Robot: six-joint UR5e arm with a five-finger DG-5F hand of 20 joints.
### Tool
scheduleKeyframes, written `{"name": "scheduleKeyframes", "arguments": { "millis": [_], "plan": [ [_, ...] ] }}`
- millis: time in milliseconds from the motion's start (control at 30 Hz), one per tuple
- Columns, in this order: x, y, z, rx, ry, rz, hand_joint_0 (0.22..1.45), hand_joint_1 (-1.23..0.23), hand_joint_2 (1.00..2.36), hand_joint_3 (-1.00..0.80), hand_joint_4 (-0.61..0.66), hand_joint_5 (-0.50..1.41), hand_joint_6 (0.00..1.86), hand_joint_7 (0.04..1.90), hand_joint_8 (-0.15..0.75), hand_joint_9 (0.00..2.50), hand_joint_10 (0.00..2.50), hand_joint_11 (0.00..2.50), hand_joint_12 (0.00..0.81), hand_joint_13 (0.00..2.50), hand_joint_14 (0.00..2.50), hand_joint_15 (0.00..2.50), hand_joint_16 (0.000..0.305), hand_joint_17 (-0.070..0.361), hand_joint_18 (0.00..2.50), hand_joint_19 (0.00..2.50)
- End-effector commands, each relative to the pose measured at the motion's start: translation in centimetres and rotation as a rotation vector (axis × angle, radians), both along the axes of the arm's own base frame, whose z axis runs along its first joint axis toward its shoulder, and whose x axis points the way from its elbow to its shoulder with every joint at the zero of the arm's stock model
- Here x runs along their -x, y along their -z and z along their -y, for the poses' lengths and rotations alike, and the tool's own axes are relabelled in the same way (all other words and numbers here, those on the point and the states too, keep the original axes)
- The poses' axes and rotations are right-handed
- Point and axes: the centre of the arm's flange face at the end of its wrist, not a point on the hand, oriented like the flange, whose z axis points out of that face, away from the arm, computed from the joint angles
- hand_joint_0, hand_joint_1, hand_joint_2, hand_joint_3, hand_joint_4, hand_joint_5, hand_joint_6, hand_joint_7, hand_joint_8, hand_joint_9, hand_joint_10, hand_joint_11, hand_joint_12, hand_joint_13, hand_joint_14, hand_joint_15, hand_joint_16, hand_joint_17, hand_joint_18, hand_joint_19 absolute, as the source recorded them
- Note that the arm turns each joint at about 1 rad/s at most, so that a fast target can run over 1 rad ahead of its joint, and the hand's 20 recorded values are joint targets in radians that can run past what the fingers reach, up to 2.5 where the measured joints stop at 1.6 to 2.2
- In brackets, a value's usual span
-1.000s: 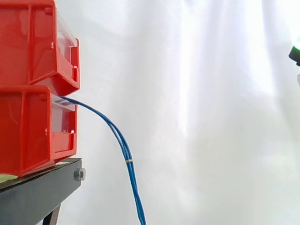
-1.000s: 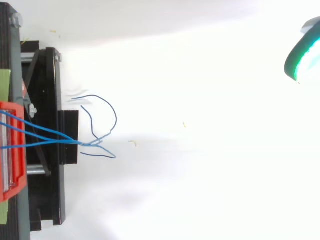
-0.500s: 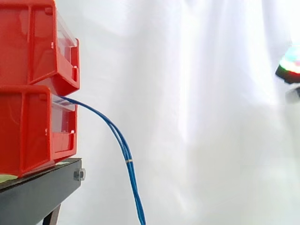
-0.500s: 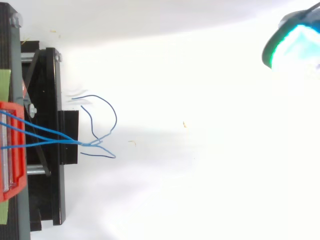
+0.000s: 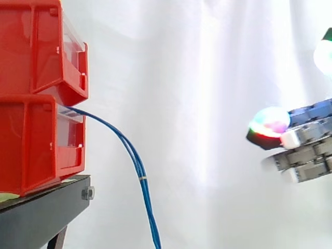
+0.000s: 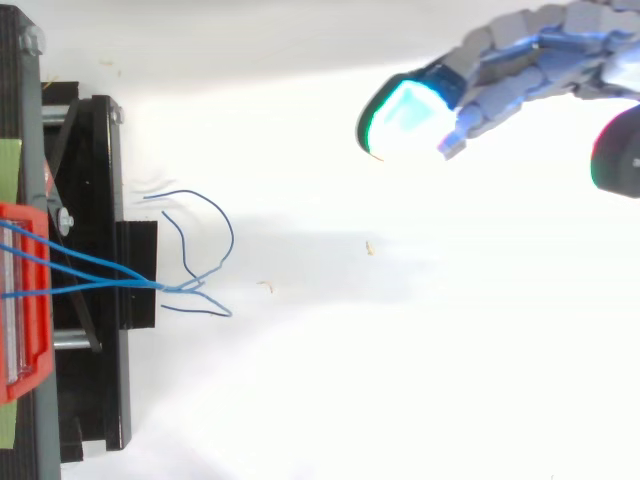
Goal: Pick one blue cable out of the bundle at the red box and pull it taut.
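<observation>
The blue cables [image 5: 134, 158] hang slack from the red box [image 5: 36, 145]. I have the hand [image 5: 306, 150] well away from the box, fingers [image 6: 500, 55] straight and empty. Nothing is picked or pulled yet.

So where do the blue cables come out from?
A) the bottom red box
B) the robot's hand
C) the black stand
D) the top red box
A: the blue cables come out of the top of the bottom red box and hang down past the black stand, well away from the hand.
</observation>
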Motion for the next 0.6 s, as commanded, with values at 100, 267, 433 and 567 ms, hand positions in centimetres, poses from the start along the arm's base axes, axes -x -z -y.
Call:
{"name": "scheduleKeyframes", "arguments": {
  "millis": [100,267,433,567],
  "plan": [
    [-4.4,3.7,0.2,-0.010,0.002,0.013,0.53,-0.58,1.00,-0.50,0.33,-0.19,0.50,0.69,0.326,0.55,0.00,0.15,0.358,0.23,0.00,0.07,0.054,0.122,0.17,0.13],
    [-7.7,5.4,0.3,-0.009,0.006,0.020,0.54,-0.66,1.00,-0.50,0.23,-0.18,0.50,0.69,0.320,0.55,0.00,0.15,0.357,0.25,0.00,0.07,0.054,0.121,0.20,0.14],
    [-9.6,7.5,0.3,-0.008,0.003,0.032,0.54,-0.73,1.00,-0.50,0.15,-0.17,0.50,0.71,0.309,0.52,0.01,0.23,0.358,0.26,0.00,0.10,0.054,0.121,0.20,0.16],
    [-10.9,8.6,0.3,-0.009,0.003,0.057,0.54,-0.77,1.00,-0.50,0.14,-0.17,0.50,0.73,0.315,0.56,0.01,0.40,0.362,0.35,0.01,0.17,0.054,0.123,0.31,0.22]
  ]
}}
